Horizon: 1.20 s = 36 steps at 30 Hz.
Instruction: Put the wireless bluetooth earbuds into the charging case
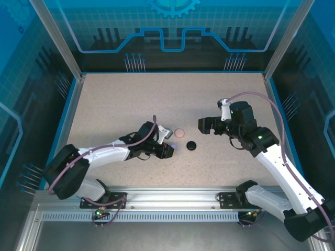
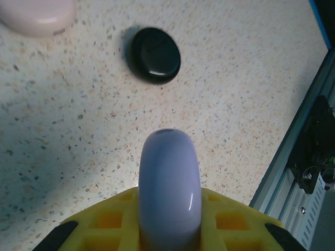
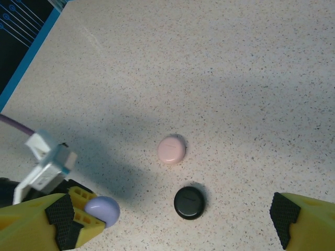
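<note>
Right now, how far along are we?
Early, I'd judge. Done: nothing evident; the pink case and black case lie shut on the table. In hand: the left end effector grips the lilac case; the right end effector hangs open. Left: opening and loading cases.

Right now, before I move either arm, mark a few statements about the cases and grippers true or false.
1. The left gripper holds the lilac case. True.
2. The black case stands open. False: its lid is closed.
3. The right gripper is shut on the pink case. False: it is open, and the pink case lies on the table.
4. The pink case and the black case lie apart. True.
</note>
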### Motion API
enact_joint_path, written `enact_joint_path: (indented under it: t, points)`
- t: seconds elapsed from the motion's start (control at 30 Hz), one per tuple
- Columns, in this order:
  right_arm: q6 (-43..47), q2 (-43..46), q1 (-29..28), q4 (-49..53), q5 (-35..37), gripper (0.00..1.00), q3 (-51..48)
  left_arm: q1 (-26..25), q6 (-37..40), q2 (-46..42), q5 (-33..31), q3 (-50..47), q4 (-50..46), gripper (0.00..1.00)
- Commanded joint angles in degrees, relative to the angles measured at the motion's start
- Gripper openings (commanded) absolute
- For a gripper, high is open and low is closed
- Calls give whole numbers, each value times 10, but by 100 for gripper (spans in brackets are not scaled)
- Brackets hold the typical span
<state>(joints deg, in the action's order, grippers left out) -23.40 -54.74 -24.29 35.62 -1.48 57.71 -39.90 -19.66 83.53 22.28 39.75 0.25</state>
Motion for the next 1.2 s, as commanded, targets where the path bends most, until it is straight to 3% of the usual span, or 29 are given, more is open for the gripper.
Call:
enact_joint_path:
  t: [0.0, 0.23, 0.43, 0.7, 0.83, 1.0, 1.17]
  points:
    - [-4, 7, 13, 16, 3, 100, -7, 3, -31, 32, 24, 30, -34, 0]
    - [1, 15, 22, 25, 4, 100, -11, 4, -31, 95, 14, 74, -68, 0]
    - [3, 17, 28, 31, 2, 100, -10, 5, -21, 129, 9, 99, -93, 8]
    - [7, 22, 41, 42, 3, 100, -6, 15, 2, 142, 4, 112, -132, 37]
    - [11, 26, 48, 51, 5, 100, -1, 23, 16, 130, -9, 114, -160, 56]
    - [21, 34, 64, 60, 8, 100, -2, 43, 32, 79, -26, 107, -184, 61]
    - [36, 48, 82, 76, 28, 100, -1, 83, 41, -36, -57, 83, -181, 63]
